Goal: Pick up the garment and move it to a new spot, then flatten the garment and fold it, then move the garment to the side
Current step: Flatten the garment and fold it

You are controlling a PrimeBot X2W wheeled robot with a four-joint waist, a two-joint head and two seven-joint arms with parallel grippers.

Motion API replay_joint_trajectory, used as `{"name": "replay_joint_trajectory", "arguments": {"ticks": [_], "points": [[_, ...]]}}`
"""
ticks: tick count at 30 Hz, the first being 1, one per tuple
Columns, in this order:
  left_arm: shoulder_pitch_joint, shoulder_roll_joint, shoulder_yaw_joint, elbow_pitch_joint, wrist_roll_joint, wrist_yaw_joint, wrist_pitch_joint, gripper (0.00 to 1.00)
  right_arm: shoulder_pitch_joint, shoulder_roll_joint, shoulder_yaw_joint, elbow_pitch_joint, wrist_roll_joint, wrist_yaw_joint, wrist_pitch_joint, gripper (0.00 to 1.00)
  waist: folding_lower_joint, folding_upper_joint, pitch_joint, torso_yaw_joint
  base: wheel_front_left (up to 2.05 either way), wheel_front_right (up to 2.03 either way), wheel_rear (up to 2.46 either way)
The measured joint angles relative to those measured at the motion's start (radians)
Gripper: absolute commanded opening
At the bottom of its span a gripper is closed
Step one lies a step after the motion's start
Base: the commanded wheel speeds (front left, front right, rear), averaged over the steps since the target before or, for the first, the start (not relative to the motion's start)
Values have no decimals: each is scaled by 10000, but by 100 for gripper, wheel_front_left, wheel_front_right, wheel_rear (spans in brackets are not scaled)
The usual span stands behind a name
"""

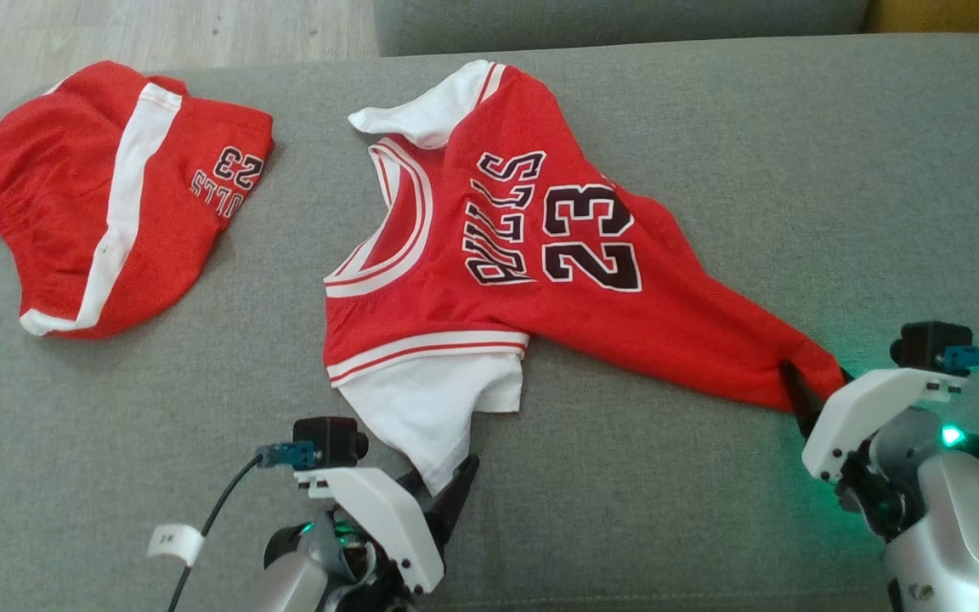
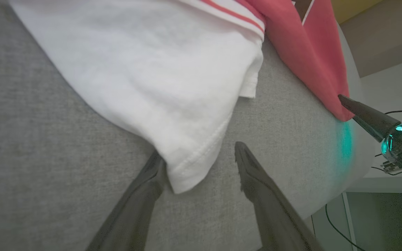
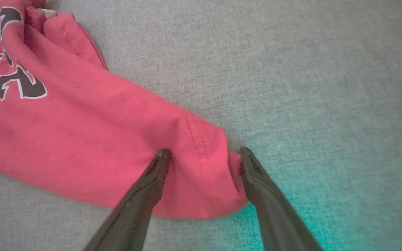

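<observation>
Had both jaws spread wide, clamping nothing: left gripper (image 2: 200, 153) astride sleeve (image 2: 152, 87) at 6 o'clock of jersey (image 1: 540, 297) on couch (image 1: 710, 510), right gripper (image 3: 204, 151) astride hem (image 3: 194, 174) at 4; judged jersey light, limp, slick, best pinched at those two corners.

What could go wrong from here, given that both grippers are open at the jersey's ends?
1. The left gripper straddles only the tip of the white sleeve; closing there may catch a thin edge that slips out on lifting.
2. The right gripper sits over the bunched red hem corner, so it might pinch uneven layers and lift the jersey twisted.
3. The red shorts lie close by; a leftward drag could snag them.
</observation>
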Motion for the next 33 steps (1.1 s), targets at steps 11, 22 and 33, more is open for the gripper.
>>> {"name": "replay_joint_trajectory", "arguments": {"ticks": [11,22,33], "points": [[-168,67,-52,453,-249,176,-454,0,-44,-42,602,190,809,0,-2,0,0,0,-181,-5,0,0,0],[-38,1762,387,-1977,307,357,-431,0,530,192,397,-2054,4989,0,673,0,0,0,-571,-4,0,0,0],[-5483,3124,527,-1078,1710,-539,732,0,-3525,134,-1020,-1137,6792,0,1885,0,0,0,607,-88,0,0,0]]}}
